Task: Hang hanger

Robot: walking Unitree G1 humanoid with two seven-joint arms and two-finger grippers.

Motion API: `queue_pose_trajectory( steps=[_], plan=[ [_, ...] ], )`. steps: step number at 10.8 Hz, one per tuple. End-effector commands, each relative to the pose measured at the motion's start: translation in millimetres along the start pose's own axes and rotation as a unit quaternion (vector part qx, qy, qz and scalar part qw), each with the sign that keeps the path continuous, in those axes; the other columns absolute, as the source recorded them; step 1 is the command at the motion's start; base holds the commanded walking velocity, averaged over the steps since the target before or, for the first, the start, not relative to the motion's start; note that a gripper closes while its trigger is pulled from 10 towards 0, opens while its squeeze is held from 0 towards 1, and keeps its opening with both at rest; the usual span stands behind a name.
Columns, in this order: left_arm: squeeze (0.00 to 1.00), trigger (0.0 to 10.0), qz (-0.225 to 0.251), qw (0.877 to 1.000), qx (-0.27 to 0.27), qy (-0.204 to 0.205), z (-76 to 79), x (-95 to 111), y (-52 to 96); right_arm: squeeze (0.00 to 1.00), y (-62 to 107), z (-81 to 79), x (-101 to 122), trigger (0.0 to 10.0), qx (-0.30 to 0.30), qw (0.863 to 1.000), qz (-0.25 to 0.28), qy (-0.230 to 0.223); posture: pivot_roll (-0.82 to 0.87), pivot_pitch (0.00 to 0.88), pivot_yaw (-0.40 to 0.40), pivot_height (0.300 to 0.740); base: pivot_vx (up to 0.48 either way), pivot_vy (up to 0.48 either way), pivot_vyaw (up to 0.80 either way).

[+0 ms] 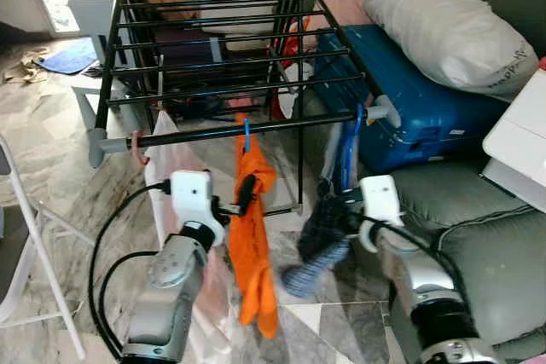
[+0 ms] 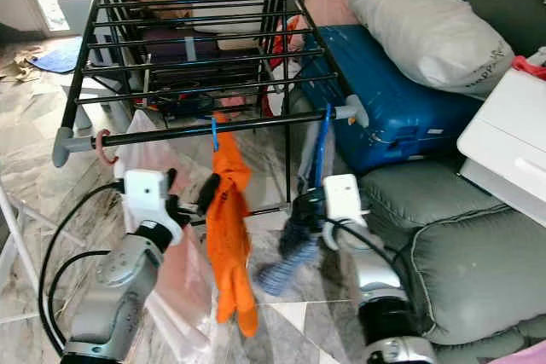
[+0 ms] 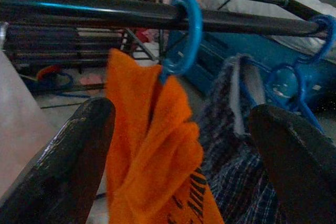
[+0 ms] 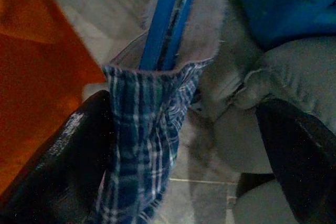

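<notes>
A black drying rack (image 1: 213, 49) stands in front of me, its front bar (image 1: 256, 129) running left to right. A blue hanger hook (image 3: 185, 35) rings that bar and carries an orange garment (image 1: 252, 236). My left gripper (image 1: 245, 193) is open just below the bar, with the orange cloth (image 3: 157, 145) hanging between its spread fingers. Further right, a second blue hanger (image 1: 351, 147) hooks over the bar with a blue plaid garment (image 1: 317, 240) on it. My right gripper (image 4: 184, 106) is open around that plaid cloth (image 4: 144, 145). A pink hanger (image 1: 136, 147) with pale cloth hangs at the bar's left end.
A blue suitcase (image 1: 409, 100) with a grey pillow (image 1: 452, 27) on it sits right of the rack. The grey sofa (image 1: 478, 236) and a white box (image 1: 520, 151) crowd my right arm. A white folding chair (image 1: 34, 236) stands at far left on marble floor.
</notes>
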State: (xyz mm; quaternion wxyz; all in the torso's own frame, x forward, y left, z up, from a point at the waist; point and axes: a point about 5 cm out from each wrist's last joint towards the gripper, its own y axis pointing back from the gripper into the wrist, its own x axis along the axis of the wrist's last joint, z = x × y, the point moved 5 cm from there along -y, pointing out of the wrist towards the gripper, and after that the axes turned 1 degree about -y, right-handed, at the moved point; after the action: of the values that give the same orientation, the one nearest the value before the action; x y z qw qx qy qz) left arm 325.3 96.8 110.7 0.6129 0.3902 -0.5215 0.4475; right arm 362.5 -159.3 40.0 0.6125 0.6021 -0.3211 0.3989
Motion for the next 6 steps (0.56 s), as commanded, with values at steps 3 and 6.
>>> queue_pose_trajectory(
  steps=[3, 6],
  plan=[
    [0.00, 10.0, -0.009, 1.000, -0.005, 0.001, 1.7, -4, -3.0, 0.00, -3.8, -4.9, 15, 10.0, 0.021, 0.999, 0.025, 0.008, -0.19, 0.009, -0.022, 0.740, 0.000, 0.000, 0.00],
    [0.00, 10.0, -0.014, 1.000, -0.003, 0.000, 2.4, -6, -0.4, 0.00, -10.0, 6.5, 22, 0.0, 0.022, 0.999, 0.031, 0.015, -0.18, 0.014, -0.029, 0.740, 0.000, 0.000, 0.00]
  ],
)
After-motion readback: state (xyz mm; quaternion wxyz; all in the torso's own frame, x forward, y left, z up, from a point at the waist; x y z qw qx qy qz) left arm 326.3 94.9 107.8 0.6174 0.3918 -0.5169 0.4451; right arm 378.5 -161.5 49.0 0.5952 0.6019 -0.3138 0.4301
